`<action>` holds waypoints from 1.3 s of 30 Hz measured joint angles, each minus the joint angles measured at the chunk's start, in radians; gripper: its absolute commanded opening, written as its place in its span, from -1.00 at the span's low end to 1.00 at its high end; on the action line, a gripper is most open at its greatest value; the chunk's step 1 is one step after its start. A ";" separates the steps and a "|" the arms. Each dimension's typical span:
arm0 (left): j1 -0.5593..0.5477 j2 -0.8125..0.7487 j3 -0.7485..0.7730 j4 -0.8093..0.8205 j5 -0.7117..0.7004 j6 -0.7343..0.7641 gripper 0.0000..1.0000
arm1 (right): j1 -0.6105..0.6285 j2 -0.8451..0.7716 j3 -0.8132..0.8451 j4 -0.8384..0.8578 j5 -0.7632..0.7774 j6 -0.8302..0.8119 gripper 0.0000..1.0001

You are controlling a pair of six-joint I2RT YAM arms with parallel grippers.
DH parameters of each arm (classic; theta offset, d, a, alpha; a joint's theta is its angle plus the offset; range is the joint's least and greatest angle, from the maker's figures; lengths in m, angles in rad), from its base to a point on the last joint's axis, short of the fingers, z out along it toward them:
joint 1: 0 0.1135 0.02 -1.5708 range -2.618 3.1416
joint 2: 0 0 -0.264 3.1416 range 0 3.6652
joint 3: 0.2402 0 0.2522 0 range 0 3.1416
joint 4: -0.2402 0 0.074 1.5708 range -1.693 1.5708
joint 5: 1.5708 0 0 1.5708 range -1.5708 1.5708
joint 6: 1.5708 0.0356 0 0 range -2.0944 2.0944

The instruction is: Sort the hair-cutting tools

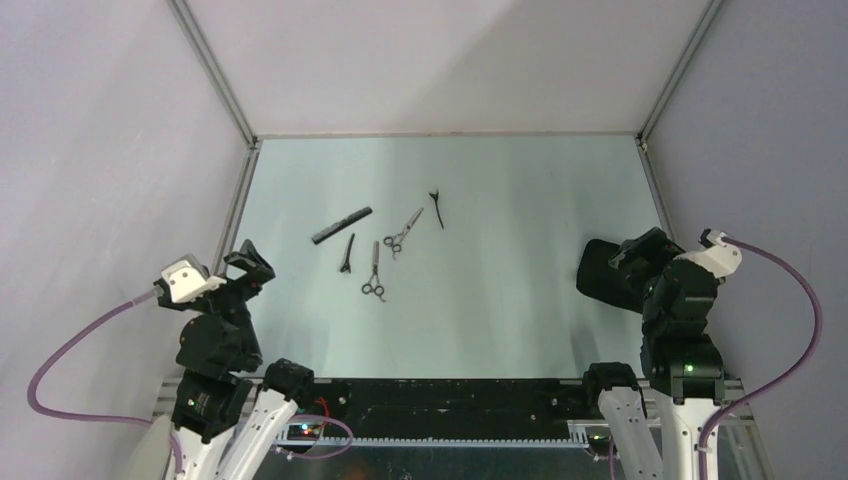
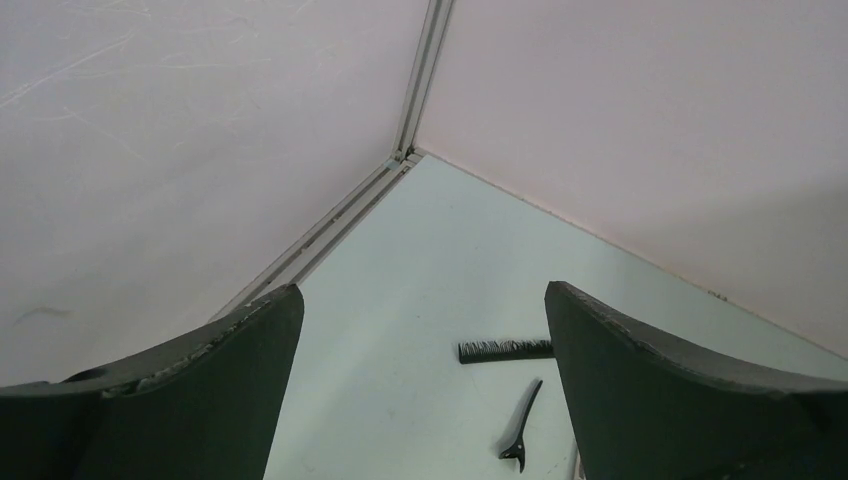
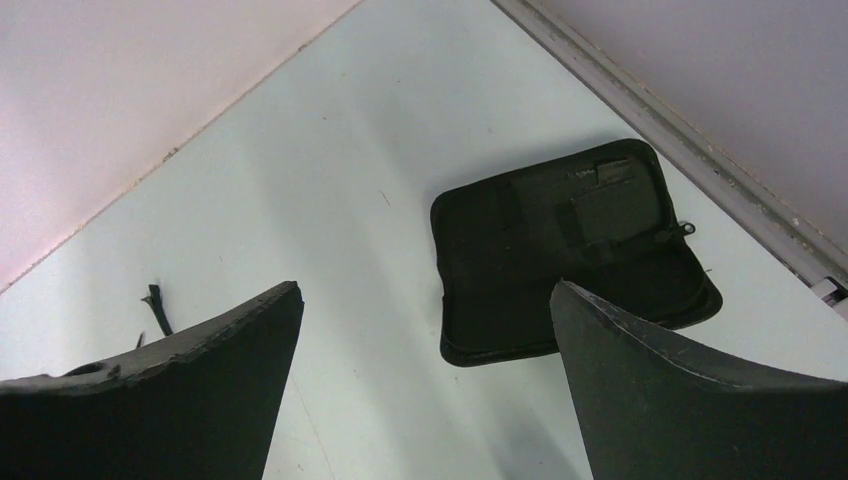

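Black rectangular fabric pouch [image 3: 520,270] lies opened flat under my right gripper [image 3: 425,290], presumably for filling; left gripper [image 2: 422,290] faces the flat dark straight comb [image 2: 505,350]; both spread wide, empty.

Pouch [image 1: 598,272] partly hidden behind right arm [image 1: 678,297]; comb [image 2: 500,350] end hidden behind left gripper [image 2: 424,300].

Left arm [image 1: 215,345], right arm [image 1: 680,330]: black joints, white shells, purple cables [image 1: 135,303], green base LEDs [image 1: 690,369]. Claw fingers [image 2: 190,400] matte black, chipped edges.
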 measured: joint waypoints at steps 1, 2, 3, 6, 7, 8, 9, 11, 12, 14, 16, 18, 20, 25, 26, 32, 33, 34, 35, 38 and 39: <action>0.000 0.000 -0.004 0.005 -0.001 0.000 0.97 | 0.000 0.005 0.000 0.000 0.002 0.003 1.00; 0.000 0.000 -0.010 0.009 -0.002 0.000 0.96 | 0.000 0.011 0.000 0.001 0.007 0.006 1.00; 0.000 0.000 -0.018 0.014 -0.003 0.000 0.96 | 0.000 0.018 0.000 0.001 0.013 0.008 1.00; 0.000 0.002 -0.048 0.028 -0.004 0.000 0.96 | 0.000 0.059 0.000 0.008 0.012 0.008 1.00; 0.000 0.005 -0.058 0.029 -0.004 0.000 0.97 | 0.000 0.080 0.000 0.012 0.007 0.010 1.00; 0.000 0.011 -0.067 0.030 -0.004 -0.002 0.97 | -0.002 0.113 0.000 0.016 -0.003 0.015 1.00; 0.000 0.019 -0.073 0.031 -0.003 -0.002 0.97 | -0.003 0.154 0.000 0.020 -0.015 0.022 1.00; 0.000 0.050 -0.077 0.031 -0.002 -0.010 0.96 | -0.006 0.255 0.000 0.023 -0.047 0.036 1.00; 0.000 0.063 -0.077 0.031 0.002 -0.011 0.96 | -0.008 0.311 0.000 0.024 -0.066 0.043 1.00; 0.000 0.090 -0.077 0.031 0.005 -0.019 0.96 | -0.014 0.408 0.000 0.024 -0.104 0.063 1.00; 0.000 0.113 -0.077 0.031 0.011 -0.026 0.96 | -0.028 0.520 0.001 0.021 -0.142 0.090 1.00; 0.000 0.127 -0.077 0.031 0.023 -0.027 0.96 | -0.051 0.635 0.017 0.006 -0.162 0.133 1.00; 0.000 0.129 -0.077 0.029 0.032 -0.027 0.96 | -0.073 0.721 0.047 -0.005 -0.168 0.167 1.00; 0.000 0.129 -0.083 0.031 0.035 -0.027 0.97 | -0.103 0.834 0.100 0.046 -0.172 0.195 1.00; 0.000 0.129 -0.087 0.032 0.037 -0.027 0.97 | -0.105 0.842 0.102 0.064 -0.174 0.195 1.00; 0.000 0.144 -0.096 0.035 0.040 -0.026 0.97 | -0.128 0.968 0.190 0.106 -0.167 0.231 1.00; 0.000 0.148 -0.096 0.035 0.041 -0.026 0.97 | -0.131 1.011 0.219 0.115 -0.161 0.245 1.00; 0.000 0.153 -0.096 0.035 0.041 -0.026 0.97 | -0.134 1.049 0.243 0.125 -0.155 0.256 1.00; 0.000 0.157 -0.096 0.035 0.042 -0.026 0.97 | -0.135 1.085 0.260 0.133 -0.148 0.272 0.97; 0.000 0.171 -0.096 0.035 0.042 -0.025 0.97 | -0.137 1.176 0.292 0.137 -0.126 0.316 0.85; 0.000 0.174 -0.096 0.036 0.042 -0.024 0.97 | -0.137 1.204 0.301 0.134 -0.119 0.331 0.78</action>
